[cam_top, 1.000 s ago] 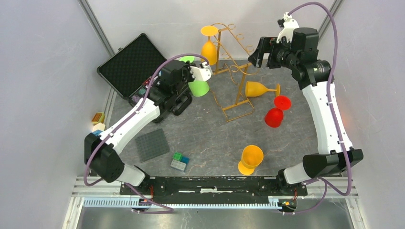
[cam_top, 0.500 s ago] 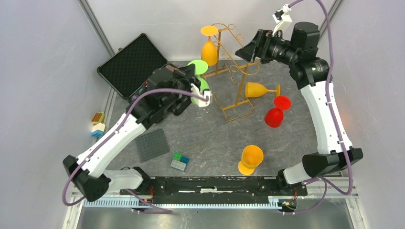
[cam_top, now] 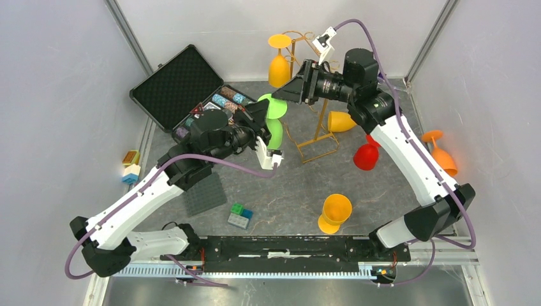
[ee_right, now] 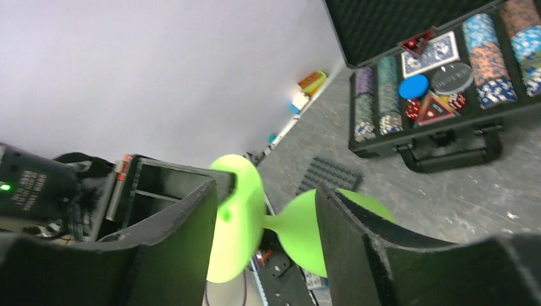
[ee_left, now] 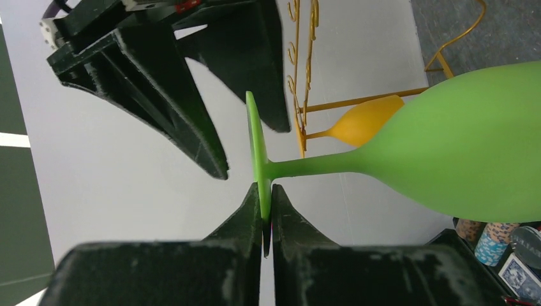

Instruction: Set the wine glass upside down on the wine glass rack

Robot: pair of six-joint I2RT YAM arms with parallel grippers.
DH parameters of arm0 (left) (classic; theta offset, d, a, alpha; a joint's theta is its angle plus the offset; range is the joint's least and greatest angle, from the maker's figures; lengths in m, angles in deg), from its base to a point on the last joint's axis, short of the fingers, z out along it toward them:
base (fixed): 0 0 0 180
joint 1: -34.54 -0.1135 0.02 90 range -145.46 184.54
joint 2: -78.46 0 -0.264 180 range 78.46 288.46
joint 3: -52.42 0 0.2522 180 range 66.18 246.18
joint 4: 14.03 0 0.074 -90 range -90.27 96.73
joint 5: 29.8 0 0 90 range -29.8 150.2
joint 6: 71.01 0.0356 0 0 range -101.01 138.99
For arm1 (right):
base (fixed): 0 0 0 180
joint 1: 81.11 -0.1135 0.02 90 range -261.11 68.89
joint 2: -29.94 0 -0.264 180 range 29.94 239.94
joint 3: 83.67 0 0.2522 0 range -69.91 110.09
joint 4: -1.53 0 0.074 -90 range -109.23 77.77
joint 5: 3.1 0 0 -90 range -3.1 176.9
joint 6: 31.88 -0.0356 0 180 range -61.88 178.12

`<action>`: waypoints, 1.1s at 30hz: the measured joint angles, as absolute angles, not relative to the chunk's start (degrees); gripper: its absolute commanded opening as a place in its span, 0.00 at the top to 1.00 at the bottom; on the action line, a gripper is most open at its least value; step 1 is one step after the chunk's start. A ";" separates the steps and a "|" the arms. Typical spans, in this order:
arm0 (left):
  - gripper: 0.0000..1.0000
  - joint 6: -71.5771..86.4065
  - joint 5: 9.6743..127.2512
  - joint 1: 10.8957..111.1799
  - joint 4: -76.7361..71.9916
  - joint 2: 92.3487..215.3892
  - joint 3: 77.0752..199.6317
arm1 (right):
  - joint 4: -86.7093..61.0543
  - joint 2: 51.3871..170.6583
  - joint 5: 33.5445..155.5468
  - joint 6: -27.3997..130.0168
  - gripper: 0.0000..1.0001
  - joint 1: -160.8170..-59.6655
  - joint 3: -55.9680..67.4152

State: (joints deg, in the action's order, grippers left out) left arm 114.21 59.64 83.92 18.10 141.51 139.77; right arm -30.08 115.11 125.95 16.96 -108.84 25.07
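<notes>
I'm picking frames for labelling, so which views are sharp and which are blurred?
Top external: sharp, evenly lit, no glare. Left wrist: the green wine glass is crisp. Right wrist: that glass's foot is smeared, and the right hand looks soft-edged.

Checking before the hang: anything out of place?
Yes. One orange glass lies on its side by the rack; another orange glass sits at the right wall, away from the rest. The left end effector pinches the green glass only by its foot's rim.
</notes>
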 measured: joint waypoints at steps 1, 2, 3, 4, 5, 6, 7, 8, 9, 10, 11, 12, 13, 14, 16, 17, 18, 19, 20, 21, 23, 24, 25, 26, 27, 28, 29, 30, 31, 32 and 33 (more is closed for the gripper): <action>0.98 114.63 59.25 84.21 18.50 141.51 139.79 | -28.79 115.13 126.15 16.04 0.56 -109.28 25.07; 0.98 115.07 59.03 84.38 18.76 141.51 139.79 | -27.78 115.13 126.37 15.53 0.68 -109.56 25.09; 0.98 115.24 58.79 84.54 19.09 141.51 139.81 | -26.67 115.13 126.67 14.73 0.78 -109.85 25.09; 0.98 115.39 58.70 84.56 19.30 141.51 139.83 | -25.93 115.13 127.00 14.57 0.89 -110.09 25.09; 0.98 115.59 58.42 84.60 19.50 141.47 139.85 | -25.44 115.13 126.67 14.46 0.92 -110.30 25.07; 0.98 115.63 58.22 84.67 19.41 141.29 139.94 | -25.25 115.17 126.50 14.33 0.92 -110.26 25.07; 0.98 115.70 57.92 84.80 19.26 141.23 140.16 | -25.16 115.24 126.59 13.83 0.91 -110.06 25.07; 0.98 115.74 57.57 84.84 19.33 141.23 140.38 | -24.99 115.30 126.59 13.52 0.84 -110.04 25.07; 0.98 115.77 57.31 84.89 19.41 141.14 140.40 | -24.72 115.30 126.70 13.35 0.77 -110.04 25.07; 0.98 115.79 57.24 84.95 19.37 141.09 140.40 | -24.61 115.30 126.94 13.20 0.69 -110.06 25.07; 0.98 115.81 57.02 85.00 19.39 141.09 140.40 | -24.53 115.30 127.04 13.02 0.60 -110.09 25.07; 0.98 115.83 56.65 85.02 19.48 141.09 140.40 | -24.53 115.30 127.22 13.11 0.55 -110.24 25.07; 0.98 115.83 56.17 85.02 19.57 141.09 140.40 | -24.59 115.30 127.31 12.80 0.52 -110.35 25.07; 0.98 115.88 55.78 85.02 19.68 141.09 140.40 | -24.68 115.30 127.42 12.96 0.50 -110.48 25.07; 0.98 115.98 55.21 85.02 19.81 141.07 140.40 | -24.83 115.30 127.53 13.20 0.50 -110.70 25.07; 0.98 115.98 55.05 85.02 19.81 141.07 140.40 | -24.88 115.30 127.59 13.26 0.51 -110.72 25.07; 0.98 115.98 54.70 85.02 19.85 141.07 140.40 | -24.99 115.30 127.70 13.26 0.53 -110.74 25.07; 0.98 116.01 54.55 85.02 19.85 141.07 140.40 | -25.01 115.30 127.92 13.28 0.57 -110.74 25.07; 0.98 116.01 54.44 85.02 19.85 141.07 140.40 | -25.03 115.30 128.03 13.33 0.61 -110.74 25.07; 0.98 116.03 54.38 85.02 19.85 141.07 140.40 | -25.03 115.30 128.31 13.31 0.64 -110.74 25.07; 0.98 116.05 54.35 85.04 19.79 141.01 140.40 | -24.90 115.30 128.55 13.15 0.78 -110.74 25.05; 0.98 116.09 54.33 85.04 19.74 141.01 140.40 | -24.75 115.37 128.77 13.04 0.86 -110.68 25.03; 0.97 116.14 54.33 85.04 19.63 140.90 140.40 | -24.68 115.44 128.71 12.93 0.94 -110.57 25.03; 0.95 116.22 54.29 85.04 19.54 140.72 140.40 | -24.57 115.61 128.84 12.91 1.00 -110.46 25.00; 0.94 116.25 54.29 85.04 19.59 140.61 140.40 | -24.42 115.83 128.99 12.54 1.00 -110.37 24.98; 0.94 116.40 54.25 85.04 19.79 140.50 140.40 | -24.05 116.09 129.12 11.88 1.00 -110.37 24.98; 0.93 116.49 54.22 85.04 19.92 140.48 140.40 | -23.87 116.18 129.21 11.69 1.00 -110.37 24.96; 0.91 116.57 54.18 85.04 20.00 140.50 140.40 | -23.81 116.27 129.23 11.47 1.00 -110.37 24.98; 0.86 116.62 54.16 85.04 20.07 140.50 140.40 | -23.83 116.29 129.30 11.36 1.00 -110.37 24.96; 0.77 116.62 54.11 85.04 20.11 140.48 140.40 | -23.81 116.29 129.32 11.34 1.00 -110.37 24.96; 0.68 116.64 54.07 85.04 20.09 140.48 140.40 | -23.76 116.29 129.32 11.36 1.00 -110.37 24.96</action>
